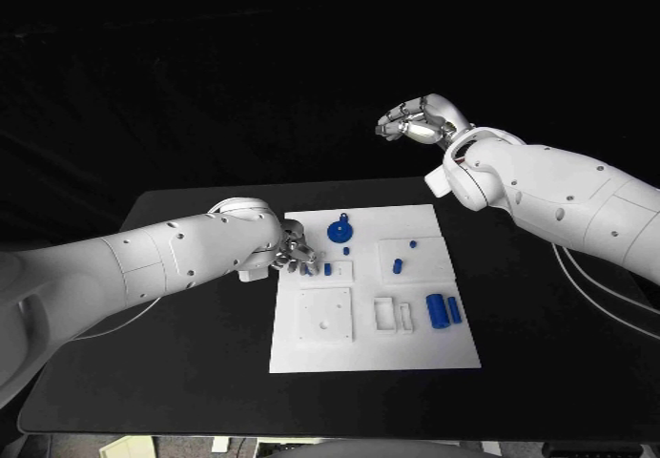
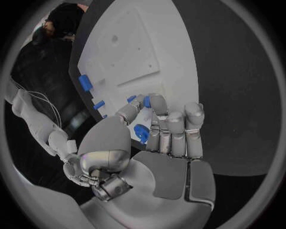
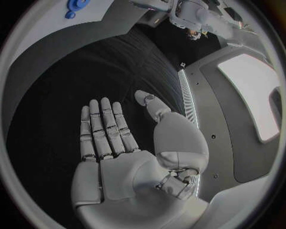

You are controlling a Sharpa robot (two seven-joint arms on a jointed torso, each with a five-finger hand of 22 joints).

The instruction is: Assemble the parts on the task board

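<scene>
The white task board lies in the middle of the black table. On it are a round blue part, small blue pegs and two blue cylinders. My left hand hovers over the board's far left part. Its thumb and fingers curl round a blue part, which they mostly hide. My right hand is raised beyond the table's far edge. Its palm is flat, its fingers are partly bent, and it holds nothing. The round blue part shows far off in the right wrist view.
A square white plate with holes and small white frames sit on the board's near half. Bare black tabletop surrounds the board. Cables hang beside my right arm.
</scene>
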